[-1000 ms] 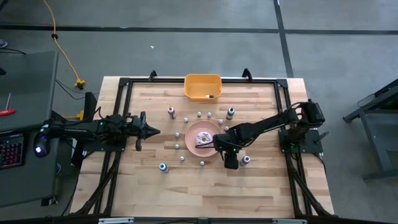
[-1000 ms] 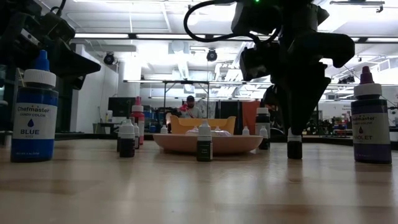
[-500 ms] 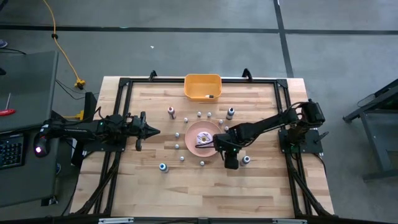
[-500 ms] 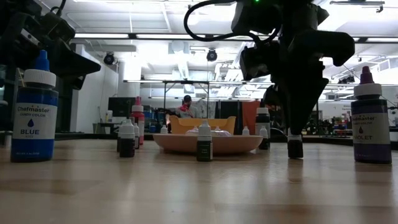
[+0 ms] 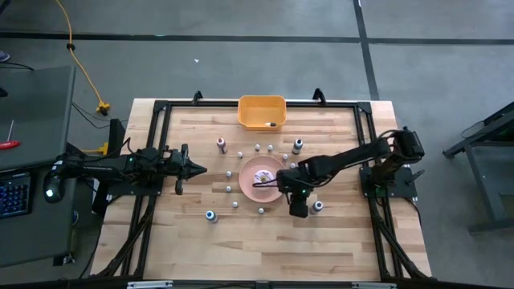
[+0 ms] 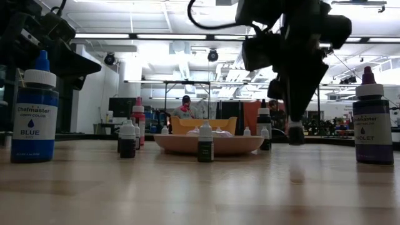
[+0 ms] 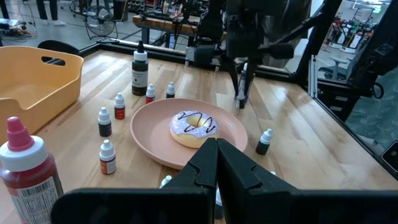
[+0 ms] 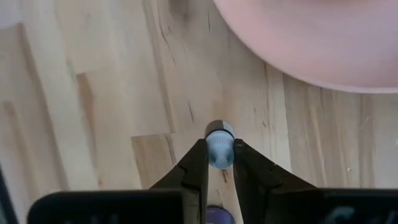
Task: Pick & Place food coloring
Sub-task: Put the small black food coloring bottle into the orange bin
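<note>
High view: the left gripper [image 5: 195, 168], its fingers pressed together with nothing between them, waits well to the left of the pink plate [image 5: 248, 173], and small food coloring bottles [image 5: 210, 215] stand scattered on the table [image 5: 193, 241] all around that plate. At the plate's right edge the right gripper [image 5: 299, 210] pinches one small bottle [image 8: 219, 144] by its cap, and in the low view that bottle [image 6: 296, 133] hangs clear of the wood, to the right of the plate.
</note>
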